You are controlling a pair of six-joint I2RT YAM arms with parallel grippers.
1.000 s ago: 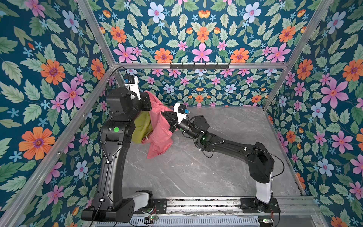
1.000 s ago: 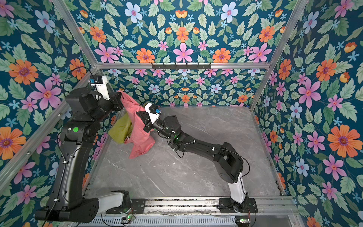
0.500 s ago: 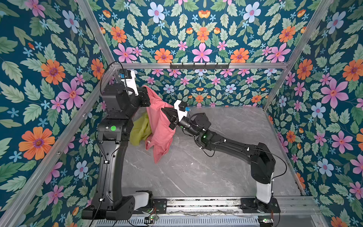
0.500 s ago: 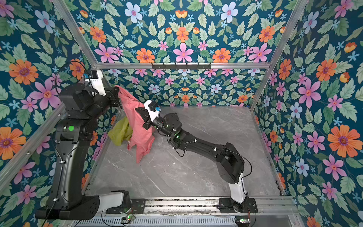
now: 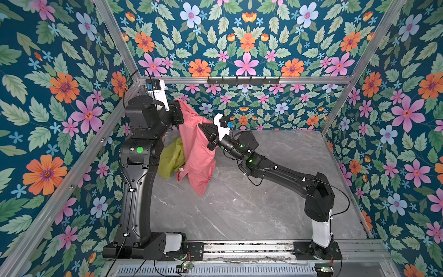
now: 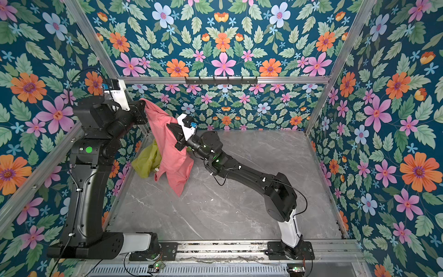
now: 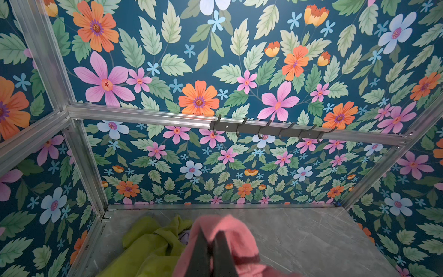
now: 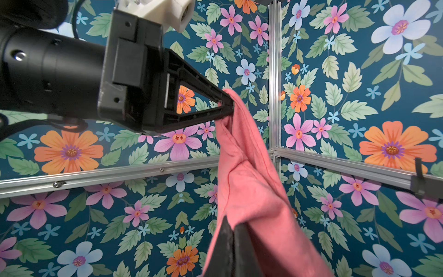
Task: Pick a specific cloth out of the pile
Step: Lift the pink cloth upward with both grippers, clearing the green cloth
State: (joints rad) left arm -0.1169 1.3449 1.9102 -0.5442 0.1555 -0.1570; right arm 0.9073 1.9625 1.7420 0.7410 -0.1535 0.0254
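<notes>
Left tool and right tool both clamped on cloth. Risk: hem below tools may snag yellow-green garment; thin pinches may slip.

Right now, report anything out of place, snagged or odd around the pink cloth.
Nothing stands out. The coral-pink cloth hangs bunched between the left gripper and right gripper, both shut on it; the yellow-green garment lies crumpled on the table beside it.
</notes>
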